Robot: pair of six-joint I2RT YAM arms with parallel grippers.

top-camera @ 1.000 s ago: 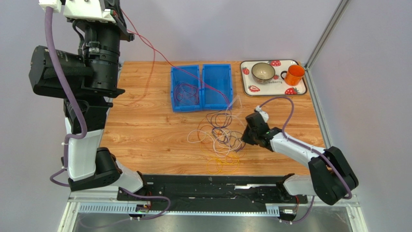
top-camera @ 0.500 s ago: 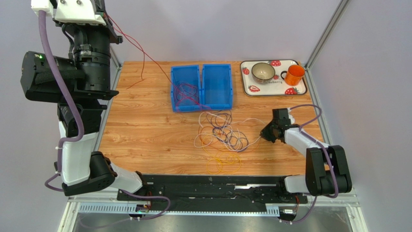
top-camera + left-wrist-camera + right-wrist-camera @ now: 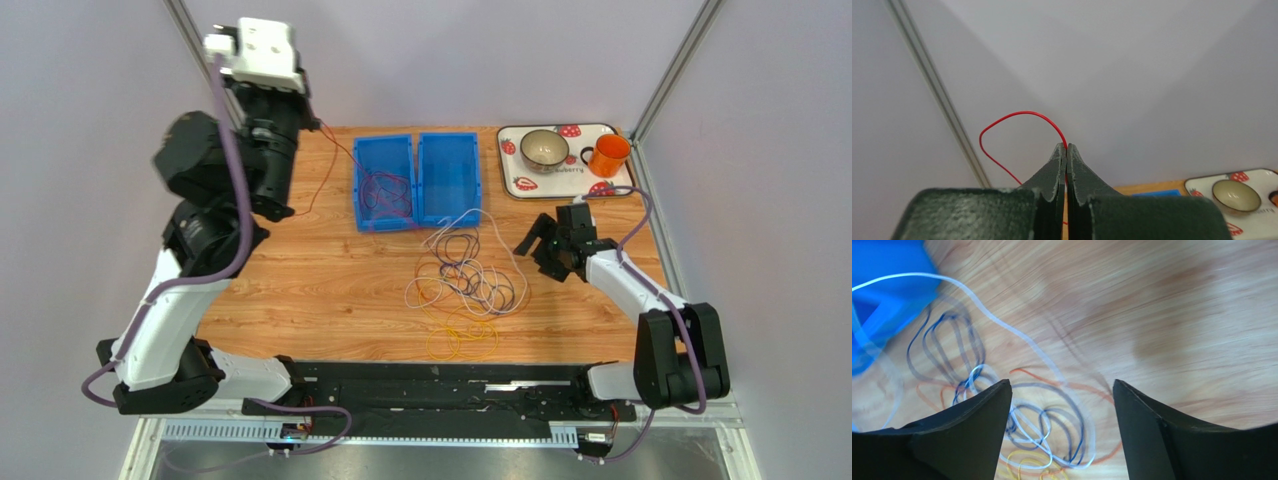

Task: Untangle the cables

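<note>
Lying nearest you, yellow cable: loose loops on the table, touching the near edge of the tangle.
Tangle: dark purple and white loops, overlapping mid-table.
Right gripper: you've got it released, jaws spread wide, just right of the tangle.
White cable: one strand arcs from the right bin toward your right gripper.
Left bin: red cable loops lie inside, and a strand climbs out to the left.
Left gripper: raised high, clenched on the red cable.
Far right corner: tray carrying a bowl and an orange mug.
</note>
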